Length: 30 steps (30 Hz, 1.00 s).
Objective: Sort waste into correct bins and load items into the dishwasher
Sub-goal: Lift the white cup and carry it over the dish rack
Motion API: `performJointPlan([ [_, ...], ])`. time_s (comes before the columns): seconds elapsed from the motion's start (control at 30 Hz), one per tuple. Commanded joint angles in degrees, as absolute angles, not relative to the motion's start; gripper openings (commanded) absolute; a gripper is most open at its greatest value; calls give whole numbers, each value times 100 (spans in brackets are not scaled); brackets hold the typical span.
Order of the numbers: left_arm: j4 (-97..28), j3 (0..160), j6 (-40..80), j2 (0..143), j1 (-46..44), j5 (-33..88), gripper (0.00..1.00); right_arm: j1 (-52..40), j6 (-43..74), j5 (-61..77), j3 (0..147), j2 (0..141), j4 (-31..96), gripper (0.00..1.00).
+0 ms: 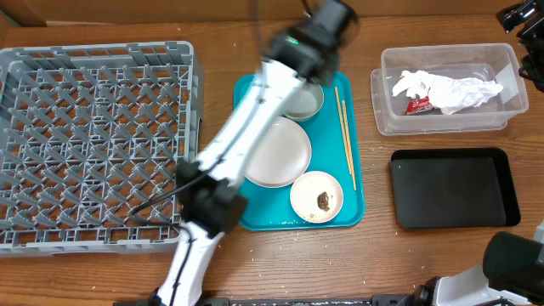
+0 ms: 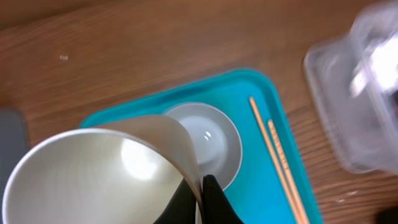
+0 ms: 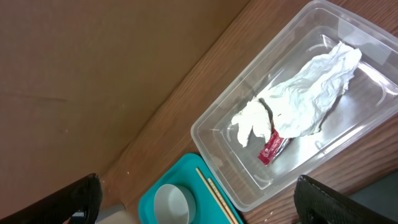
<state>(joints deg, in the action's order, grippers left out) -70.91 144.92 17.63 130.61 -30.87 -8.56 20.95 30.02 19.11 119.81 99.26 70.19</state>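
One large grey lattice dish rack (image 1: 93, 144) fills nine o'clock, a teal serving tray (image 1: 328, 136) the centre, a clear plastic tub (image 1: 387, 104) two o'clock. Left gripper (image 2: 200, 186) pinches the rim of a small white cup (image 2: 93, 174) above the tray; right gripper (image 3: 205, 202) gapes wide.

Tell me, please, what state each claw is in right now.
Left claw: closed on the rim of the white cup.
Right claw: open, holding nothing.
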Motion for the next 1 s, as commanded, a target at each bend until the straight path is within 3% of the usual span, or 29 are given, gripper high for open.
performJointPlan([
  [0.0,-7400,14689,2469,12466,-1929,495,4,2108,3026,1916,12005,9776,7008,100],
  [0.23,-8825,14671,2462,12540,1031,3175,4,2108,3026,1916,12005,9776,7008,100],
  [0.4,-9067,14577,1347,12658,2259,4971,4,2108,3026,1916,12005,9776,7008,100],
  [0.73,-7835,13102,1190,12676,3369,6860,4,2108,3026,1916,12005,9776,7008,100],
  [0.97,-6696,11926,1826,12676,3913,7185,4,2108,3026,1916,12005,9776,7008,100],
])
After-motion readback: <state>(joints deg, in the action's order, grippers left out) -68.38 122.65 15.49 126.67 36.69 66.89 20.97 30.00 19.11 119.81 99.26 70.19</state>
